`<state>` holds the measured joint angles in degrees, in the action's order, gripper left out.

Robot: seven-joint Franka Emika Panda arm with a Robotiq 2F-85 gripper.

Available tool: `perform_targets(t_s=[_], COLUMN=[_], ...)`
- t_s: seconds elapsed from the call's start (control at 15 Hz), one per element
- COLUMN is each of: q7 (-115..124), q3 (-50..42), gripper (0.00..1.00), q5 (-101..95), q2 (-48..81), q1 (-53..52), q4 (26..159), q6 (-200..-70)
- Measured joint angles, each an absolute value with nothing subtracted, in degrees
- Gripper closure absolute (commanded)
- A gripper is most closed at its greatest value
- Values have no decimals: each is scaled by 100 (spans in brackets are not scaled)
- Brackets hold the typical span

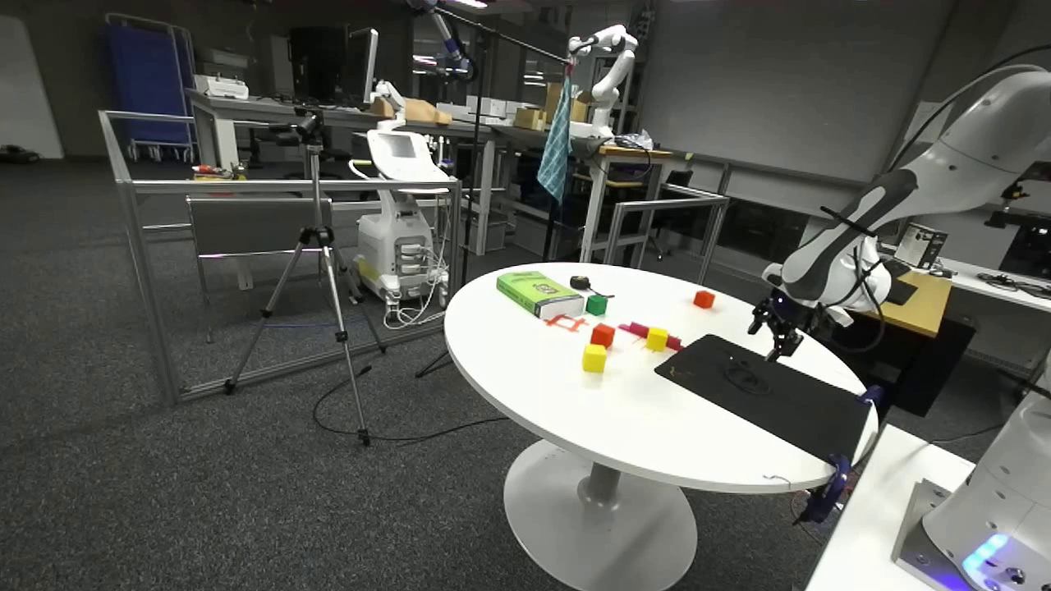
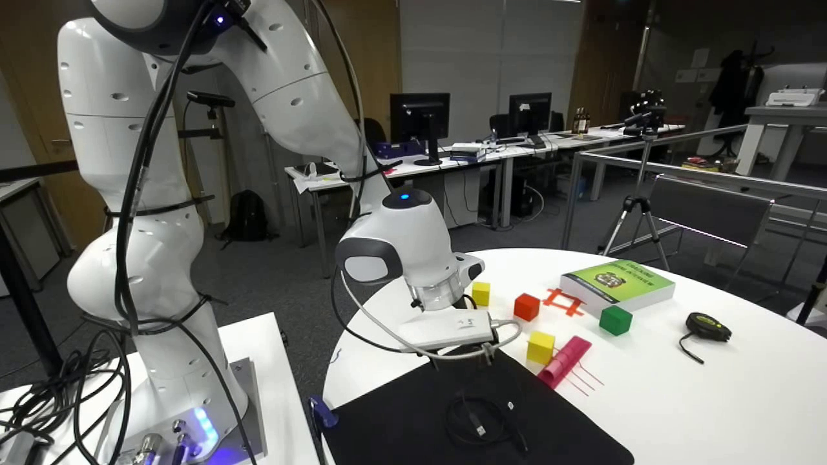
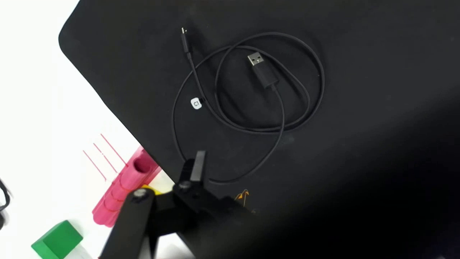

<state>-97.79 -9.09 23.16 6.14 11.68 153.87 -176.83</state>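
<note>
Fingers (image 3: 198,167) look apart, with nothing seen between them, though dark blur spoils the wrist view. They hang above a black mat (image 3: 359,64), where a coiled cable (image 3: 265,75) lies loose. Blue clamps (image 1: 829,490) pin that mat at the edge of the white table (image 1: 517,361), probably so it cannot slide.

Round tabletop (image 1: 525,386): fully framed, aslant from above, in an exterior view facing a blue cloth (image 1: 556,144).
Robot arm (image 2: 297,106): close at left in an exterior view facing a desk monitor (image 2: 420,116).
Coiled cable (image 3: 265,73): wrist view looks steeply down from near.
Black mat (image 3: 377,72): shared by all three views.
</note>
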Motion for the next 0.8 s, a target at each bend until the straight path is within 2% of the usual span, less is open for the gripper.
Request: perform_targets(t_s=[0.8], q7=[-9769], q3=[-705], gripper=[0], q5=[2701], q2=[1894], q1=[1524], q4=[14652], q6=[-17683])
